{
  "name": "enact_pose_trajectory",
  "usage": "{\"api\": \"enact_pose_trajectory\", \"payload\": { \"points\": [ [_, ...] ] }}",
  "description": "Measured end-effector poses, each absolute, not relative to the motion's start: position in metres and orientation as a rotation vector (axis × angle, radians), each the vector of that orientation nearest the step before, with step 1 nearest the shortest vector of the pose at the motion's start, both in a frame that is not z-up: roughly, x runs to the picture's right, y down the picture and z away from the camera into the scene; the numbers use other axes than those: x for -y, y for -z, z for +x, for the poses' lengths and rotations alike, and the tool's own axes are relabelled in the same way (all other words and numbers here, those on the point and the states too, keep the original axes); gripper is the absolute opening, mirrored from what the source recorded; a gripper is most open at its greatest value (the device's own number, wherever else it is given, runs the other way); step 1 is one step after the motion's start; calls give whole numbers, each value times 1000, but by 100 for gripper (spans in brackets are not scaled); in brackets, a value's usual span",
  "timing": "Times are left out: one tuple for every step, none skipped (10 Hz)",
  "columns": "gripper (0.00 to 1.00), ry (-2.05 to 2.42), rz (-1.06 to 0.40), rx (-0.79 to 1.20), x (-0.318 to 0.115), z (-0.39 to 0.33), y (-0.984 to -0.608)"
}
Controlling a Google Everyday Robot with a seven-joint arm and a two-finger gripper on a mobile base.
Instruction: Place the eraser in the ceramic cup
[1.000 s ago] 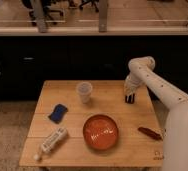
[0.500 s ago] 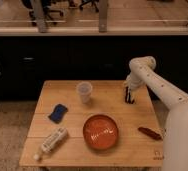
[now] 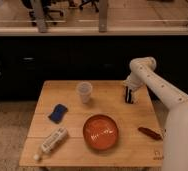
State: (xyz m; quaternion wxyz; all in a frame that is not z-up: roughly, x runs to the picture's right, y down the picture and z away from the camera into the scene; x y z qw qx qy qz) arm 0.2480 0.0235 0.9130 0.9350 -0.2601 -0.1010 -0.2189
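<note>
The gripper's fingers (image 3: 129, 96) hang low over the far right part of the worktop (image 3: 72, 150), spread wide and holding nothing that can be made out. The eraser (image 3: 129, 100) seems to be the small blue block, but I cannot tell how it sits relative to the fingers, whether between them or clear of them. To do this step well, I would centre the fingers on the block's narrow sides, go down until they straddle it, then close firmly before lifting. The eraser is blue, short and oblong. The cup (image 3: 84, 91), pale and handleless, stands well apart from the fingers, off to the picture's left.
</note>
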Motion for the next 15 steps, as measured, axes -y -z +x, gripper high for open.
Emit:
{"api": "enact_pose_trajectory", "payload": {
  "points": [
    [80,467,-533,211,-23,247,-914],
    [80,492,-538,216,-23,245,-916],
    [80,522,-539,224,-23,244,-918],
    [80,543,-541,231,-23,245,-920],
    [80,556,-543,236,-23,247,-922],
    [80,574,-546,242,-22,251,-927],
    [80,582,-549,247,-21,254,-932],
    [80,588,-552,252,-21,257,-936],
    [80,593,-555,254,-20,261,-941],
    [80,598,-560,256,-21,265,-947],
    [80,599,-563,256,-21,268,-952],
    [80,605,-565,259,-22,270,-957],
    [80,612,-567,266,-23,271,-961],
    [80,620,-573,279,-25,273,-966],
    [80,627,-575,286,-27,274,-969]
  ]
}}
